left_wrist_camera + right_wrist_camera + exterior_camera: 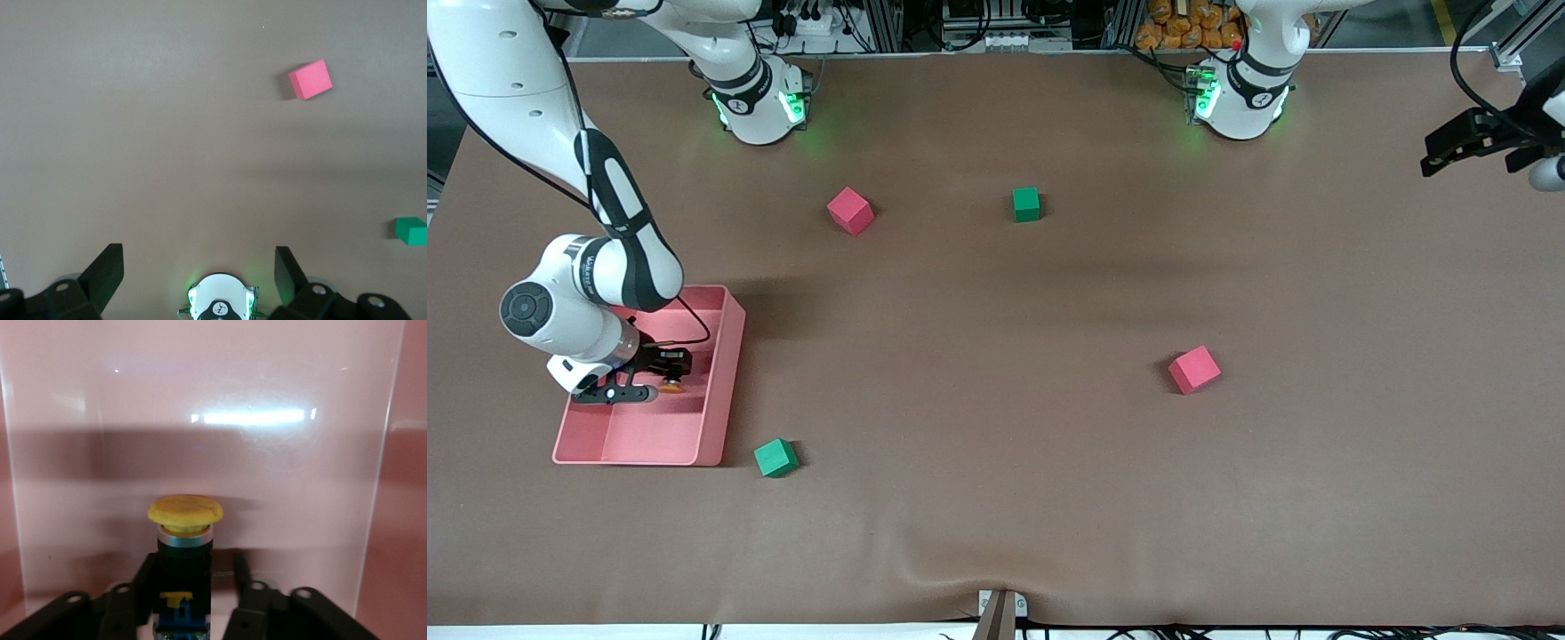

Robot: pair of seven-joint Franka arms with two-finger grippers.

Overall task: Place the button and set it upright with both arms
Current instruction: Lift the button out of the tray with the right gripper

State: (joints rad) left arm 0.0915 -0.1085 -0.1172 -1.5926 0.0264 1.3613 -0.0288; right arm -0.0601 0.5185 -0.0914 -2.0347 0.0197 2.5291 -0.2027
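Your right gripper [193,587] is closing its fingers [143,583] on the black body of the button [185,540]; the orange-yellow cap points away from the wrist, clear of the fingers. In the front view that gripper [660,373] and the button [670,386] sit inside the pink tray [725,373], low in its open space. Whether the button touches the tray floor, you cannot tell.

The tray lies at the right arm's end of the table [996,462]. One green cube [775,458] rests just beside the tray's corner, nearer the front camera. A red cube [850,211] and a second green cube [1026,204] lie farther from the camera than the tray; another red cube [1194,369] sits well apart toward the left arm's end.

Your left gripper [199,277] waits high over the table's left-arm end, fingers [107,273] spread wide, holding nothing.
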